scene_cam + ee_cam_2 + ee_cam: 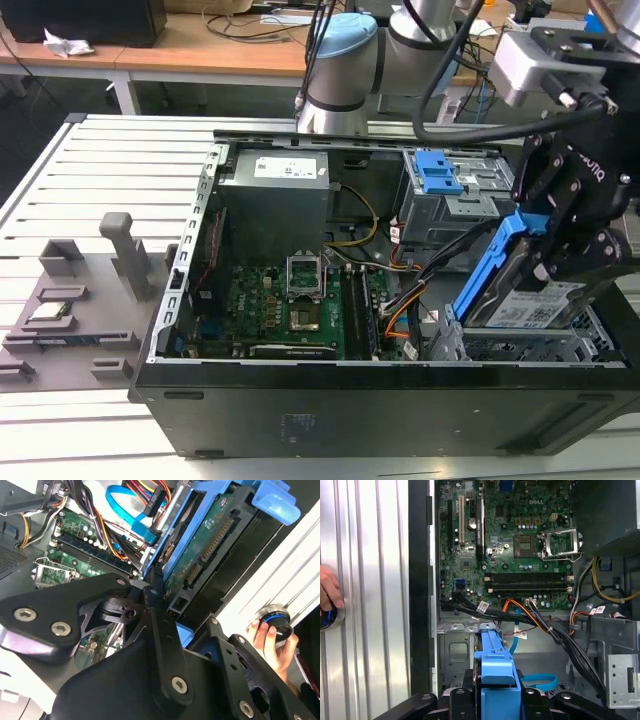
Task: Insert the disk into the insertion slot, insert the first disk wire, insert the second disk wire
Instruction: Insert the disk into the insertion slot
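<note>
My black gripper is shut on the disk, a silver drive with a white-and-blue label in a bright blue carrier. The disk hangs tilted, its lower end just above the insertion slot, a silver perforated cage in the case corner at the exterior view's right. In the first wrist view the blue carrier points down toward the silver sheet metal. The second wrist view shows the disk's green circuit underside. A bundle of black and orange cables and a blue flat cable lie loose beside the cage.
The open computer case lies on a slatted metal table. Inside are the motherboard, a power supply and a grey drive box with a blue latch. A person's hand rests on a round knob beside the case.
</note>
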Action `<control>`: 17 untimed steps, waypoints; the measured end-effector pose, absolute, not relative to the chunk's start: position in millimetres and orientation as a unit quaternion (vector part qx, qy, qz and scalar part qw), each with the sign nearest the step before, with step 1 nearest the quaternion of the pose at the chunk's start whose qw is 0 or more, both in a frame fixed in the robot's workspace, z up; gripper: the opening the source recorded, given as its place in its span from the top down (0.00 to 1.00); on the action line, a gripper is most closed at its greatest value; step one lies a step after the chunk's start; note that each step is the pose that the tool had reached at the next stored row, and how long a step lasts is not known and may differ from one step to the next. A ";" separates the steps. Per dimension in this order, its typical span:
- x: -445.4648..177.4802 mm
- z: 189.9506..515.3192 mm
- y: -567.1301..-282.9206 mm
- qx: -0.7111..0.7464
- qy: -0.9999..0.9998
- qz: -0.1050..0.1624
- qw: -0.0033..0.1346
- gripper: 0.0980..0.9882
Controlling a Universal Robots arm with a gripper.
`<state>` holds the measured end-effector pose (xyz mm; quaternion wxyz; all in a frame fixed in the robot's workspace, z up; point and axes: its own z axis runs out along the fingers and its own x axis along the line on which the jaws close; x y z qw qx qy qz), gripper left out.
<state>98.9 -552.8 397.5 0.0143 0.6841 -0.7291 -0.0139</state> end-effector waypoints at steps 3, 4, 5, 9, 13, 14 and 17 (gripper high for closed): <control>98.9 390.3 -552.8 0.684 -0.729 -0.014 0.014 0.70; 99.0 384.4 -552.8 0.684 -0.729 -0.014 0.014 0.70; 98.9 381.5 -552.8 0.684 -0.729 -0.014 0.014 0.70; 98.9 379.2 -552.8 0.684 -0.729 -0.014 0.014 0.70; 98.9 379.1 -552.8 0.684 -0.729 -0.014 0.014 0.69; 98.9 379.0 -552.8 0.684 -0.729 -0.014 0.014 0.62; 99.0 379.0 -552.8 0.684 -0.729 -0.014 0.014 0.71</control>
